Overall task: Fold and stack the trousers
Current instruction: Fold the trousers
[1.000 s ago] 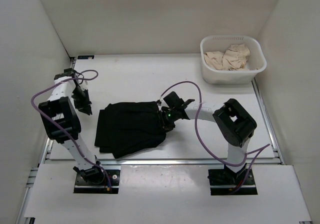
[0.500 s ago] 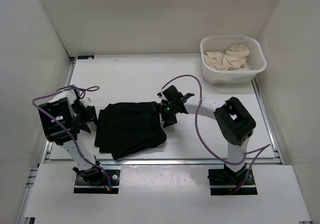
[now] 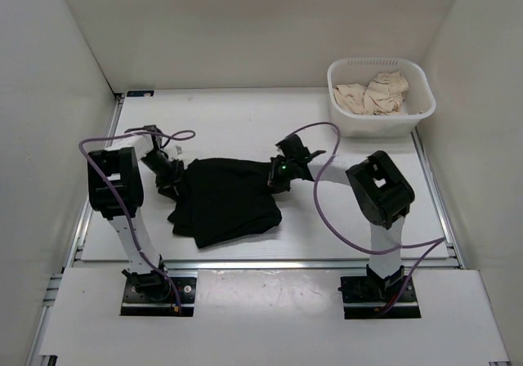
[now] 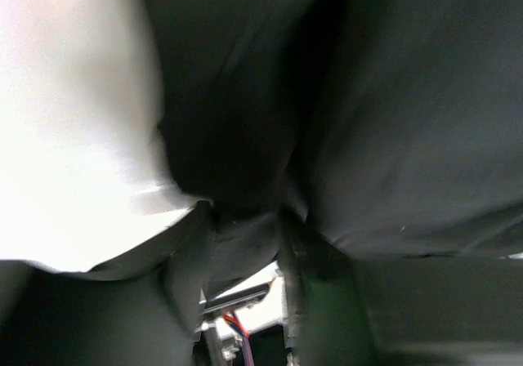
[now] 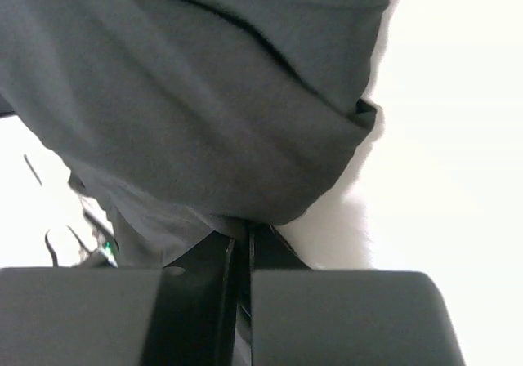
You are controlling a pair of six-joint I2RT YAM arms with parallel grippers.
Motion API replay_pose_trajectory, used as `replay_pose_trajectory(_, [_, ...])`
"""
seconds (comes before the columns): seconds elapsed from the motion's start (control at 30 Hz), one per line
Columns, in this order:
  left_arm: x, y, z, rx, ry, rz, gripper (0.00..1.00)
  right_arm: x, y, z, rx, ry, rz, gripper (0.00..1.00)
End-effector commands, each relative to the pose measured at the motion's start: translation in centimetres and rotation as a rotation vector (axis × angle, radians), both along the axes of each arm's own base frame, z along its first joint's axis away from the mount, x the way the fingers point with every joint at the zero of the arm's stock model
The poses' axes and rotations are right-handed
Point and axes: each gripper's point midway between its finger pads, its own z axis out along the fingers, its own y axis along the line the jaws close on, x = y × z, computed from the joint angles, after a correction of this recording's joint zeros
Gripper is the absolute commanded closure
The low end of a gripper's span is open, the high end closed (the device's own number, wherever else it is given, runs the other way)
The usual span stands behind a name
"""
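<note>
L tool (image 3: 171,188) + R tool (image 3: 274,180): L open at, R tight on opposite edges of trousers (image 3: 230,207).

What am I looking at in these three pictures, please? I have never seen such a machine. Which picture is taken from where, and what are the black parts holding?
These are two robot arms, bolted at the near edge of a white table. The wide picture comes from a fixed camera above and behind them: the left arm is on the left, the right arm on the right. The two dark close-ups come from small cameras on the wrists, each looking past its own two fingers. On the table lie black trousers in a loose heap, and at the far right corner stands a white basket with beige cloths in it. The left gripper is open at the trousers' left edge, the right gripper pinches them at their right edge. In both close-ups black fabric sits between the fingers.
</note>
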Motion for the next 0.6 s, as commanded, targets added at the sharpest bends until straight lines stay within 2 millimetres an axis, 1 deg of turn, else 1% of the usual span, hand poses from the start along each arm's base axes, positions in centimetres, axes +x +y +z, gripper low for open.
replay_pose_trajectory(0.0, [5.4, -1.3, 3.1, -0.056, -0.195, -0.017, 0.47, 3.4, -3.9, 2.7, -0.032, -0.113, -0.197, 1.00])
replay_pose_trajectory(0.03, [6.2, -1.2, 3.6, -0.053, -0.221, -0.018, 0.43, 3.4, -4.8, 2.6, -0.048, -0.117, -0.219, 1.00])
replay_pose_trajectory(0.07, [6.7, -1.2, 4.5, -0.050, -0.244, -0.019, 0.40, 3.9, -5.5, 2.9, -0.058, -0.133, -0.234, 1.00])
replay_pose_trajectory(0.1, [7.7, -0.7, 5.4, -0.024, -0.284, -0.021, 0.37, 3.7, -5.6, 2.7, -0.068, -0.133, -0.223, 1.00])
replay_pose_trajectory(0.13, [8.0, -0.5, 6.1, -0.012, -0.308, -0.021, 0.37, 3.5, -5.8, 2.8, -0.085, -0.125, -0.211, 1.00])
replay_pose_trajectory(0.17, [8.1, -0.5, 7.3, -0.008, -0.344, -0.022, 0.37, 3.9, -5.7, 3.4, -0.088, -0.154, -0.186, 0.99])
replay_pose_trajectory(0.2, [8.2, -0.7, 8.1, 0.003, -0.362, -0.031, 0.37, 3.8, -5.8, 2.7, -0.107, -0.140, -0.174, 0.97])
replay_pose_trajectory(0.23, [8.2, -0.5, 8.6, 0.014, -0.376, -0.031, 0.37, 4.1, -6.1, 2.9, -0.112, -0.142, -0.176, 0.97])
replay_pose_trajectory(0.27, [7.7, -1.1, 9.4, 0.011, -0.382, -0.048, 0.37, 4.0, -6.0, 2.5, -0.115, -0.132, -0.158, 0.95])
replay_pose_trajectory(0.3, [6.3, -2.2, 9.0, 0.001, -0.331, -0.076, 0.39, 4.4, -6.2, 2.3, -0.118, -0.129, -0.167, 0.94])
replay_pose_trajectory(0.37, [3.7, -4.5, 8.2, -0.068, -0.244, -0.112, 0.41, 4.5, -5.9, 2.2, -0.111, -0.123, -0.161, 0.94])
replay_pose_trajectory(0.4, [2.4, -6.0, 7.5, -0.090, -0.198, -0.151, 0.41, 4.8, -6.3, 1.8, -0.117, -0.115, -0.171, 0.94])
replay_pose_trajectory(0.43, [0.6, -6.7, 6.4, -0.103, -0.139, -0.169, 0.41, 5.2, -5.9, 2.4, -0.097, -0.129, -0.167, 0.93])
replay_pose_trajectory(0.5, [-1.5, -7.7, 4.6, -0.107, -0.052, -0.206, 0.40, 5.2, -5.9, 2.4, -0.097, -0.129, -0.167, 0.91])
replay_pose_trajectory(0.53, [-2.9, -8.4, 3.7, -0.107, -0.006, -0.236, 0.40, 5.4, -5.7, 2.7, -0.091, -0.136, -0.167, 0.90])
replay_pose_trajectory(0.57, [-3.4, -8.6, 3.2, -0.107, 0.010, -0.247, 0.40, 5.4, -5.7, 2.7, -0.091, -0.136, -0.167, 0.90])
